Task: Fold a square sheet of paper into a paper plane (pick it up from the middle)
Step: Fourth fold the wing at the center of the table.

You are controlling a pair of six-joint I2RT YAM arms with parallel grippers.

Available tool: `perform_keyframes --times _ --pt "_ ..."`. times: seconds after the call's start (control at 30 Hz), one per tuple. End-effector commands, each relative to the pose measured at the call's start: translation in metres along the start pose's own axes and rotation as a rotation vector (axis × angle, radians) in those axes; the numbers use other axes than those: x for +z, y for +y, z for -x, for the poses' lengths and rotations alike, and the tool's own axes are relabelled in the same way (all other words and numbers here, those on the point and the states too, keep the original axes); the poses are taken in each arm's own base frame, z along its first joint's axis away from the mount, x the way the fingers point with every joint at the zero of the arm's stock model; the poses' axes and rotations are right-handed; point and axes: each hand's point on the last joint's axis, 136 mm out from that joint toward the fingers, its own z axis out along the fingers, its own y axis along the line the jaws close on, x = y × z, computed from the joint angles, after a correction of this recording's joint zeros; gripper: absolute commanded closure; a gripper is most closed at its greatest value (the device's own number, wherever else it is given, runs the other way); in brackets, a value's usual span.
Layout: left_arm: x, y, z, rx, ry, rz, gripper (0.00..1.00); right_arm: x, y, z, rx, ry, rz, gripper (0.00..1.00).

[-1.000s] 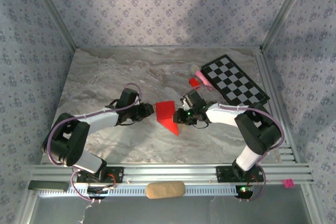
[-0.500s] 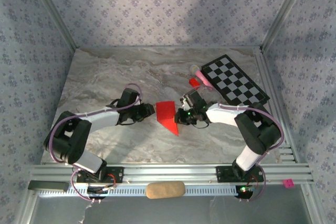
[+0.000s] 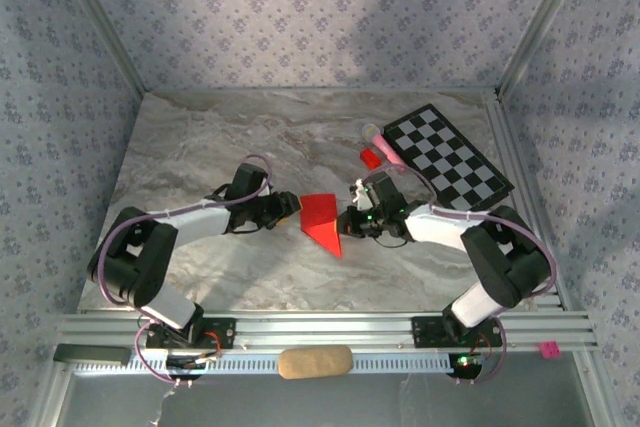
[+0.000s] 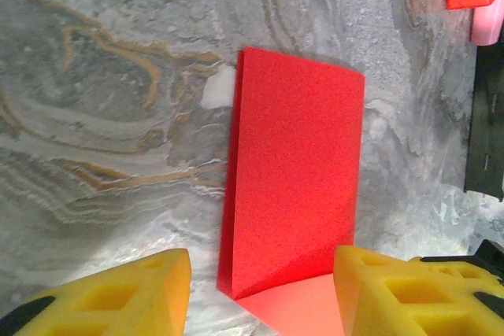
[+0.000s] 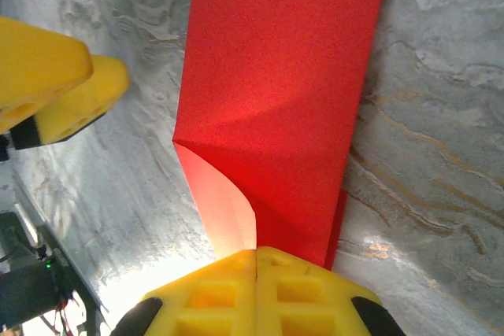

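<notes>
Mid-table on grey marbled tabletop (image 3: 200,137): thin bright red creased sheet of paper (image 3: 322,219), folded narrow, tapering to a point toward the near edge. Clamped at one edge by right gripper (image 5: 256,261), yellow pads pressed together on a curled-up flap. Faced from the opposite side by left gripper (image 4: 260,285), jaws apart, just beside the paper's long edge, with a strip of marble between in the right wrist view. Long folded edges straight and crisp. Bare marble left, far and near. At far right, well apart: black-and-white checkered board (image 3: 448,154), with small red block (image 3: 371,156) and pink piece (image 3: 383,144) beside it.
</notes>
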Motion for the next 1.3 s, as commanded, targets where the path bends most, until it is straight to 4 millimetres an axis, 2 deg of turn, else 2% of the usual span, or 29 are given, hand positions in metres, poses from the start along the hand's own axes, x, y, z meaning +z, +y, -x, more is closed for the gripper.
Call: perform_keyframes --times 0.0,0.33,0.9,1.03,1.27 --pt "0.004 -0.022 0.005 0.012 0.022 -0.069 0.46 -0.008 0.015 0.006 -0.022 -0.027 0.080 0.99" --pt "0.018 -0.031 0.008 -0.016 0.074 -0.124 0.46 -0.015 0.020 0.008 -0.036 -0.043 0.120 0.99" --pt "0.033 -0.025 0.004 -0.063 0.127 -0.129 0.51 -0.018 0.017 0.009 -0.029 -0.055 0.122 0.99" --pt "0.035 -0.027 0.005 -0.064 0.126 -0.145 0.56 -0.018 0.017 0.009 -0.031 -0.057 0.122 0.99" --pt "0.038 -0.027 0.007 -0.073 0.120 -0.152 0.72 -0.018 0.013 0.007 -0.028 -0.054 0.113 0.99"
